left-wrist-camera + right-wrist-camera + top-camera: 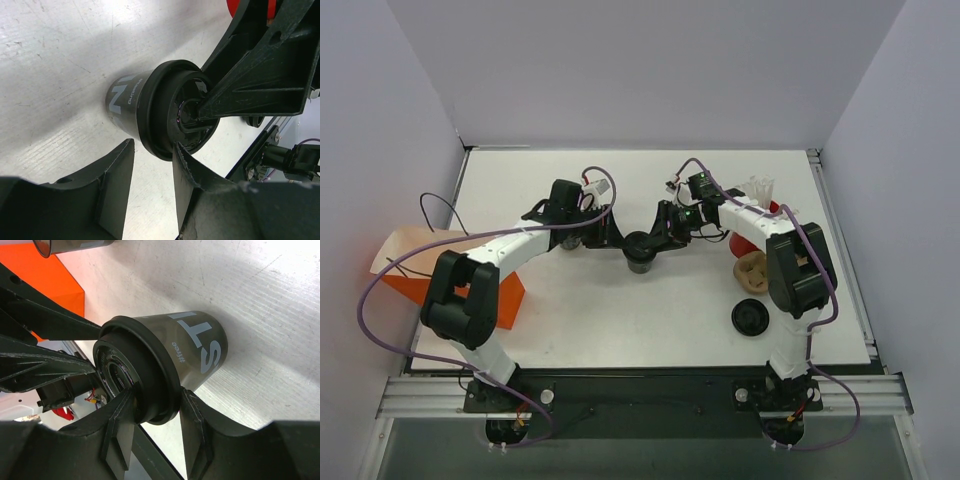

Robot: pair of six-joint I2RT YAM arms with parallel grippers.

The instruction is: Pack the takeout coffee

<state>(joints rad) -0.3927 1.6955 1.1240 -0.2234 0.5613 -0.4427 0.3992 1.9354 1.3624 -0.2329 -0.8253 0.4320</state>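
Observation:
The takeout coffee (640, 252), a small dark cup with pale lettering and a black round lid, stands upright mid-table. In the right wrist view the cup (195, 345) fills the centre, and my right gripper (156, 400) is shut on its lid, one finger on the lid's top and the other against the rim. Seen from above, the right gripper (662, 236) reaches it from the right. My left gripper (616, 238) comes in from the left. Its jaws (152, 150) are part open at the cup (125, 97), with the edge of the lid between their tips.
An orange bag (420, 275) lies at the table's left edge. A lidless dark see-through cup (70, 245) stands behind the left gripper. On the right are a loose black lid disc (752, 318), a brown pastry (751, 270) and a red container (770, 210) holding white cutlery.

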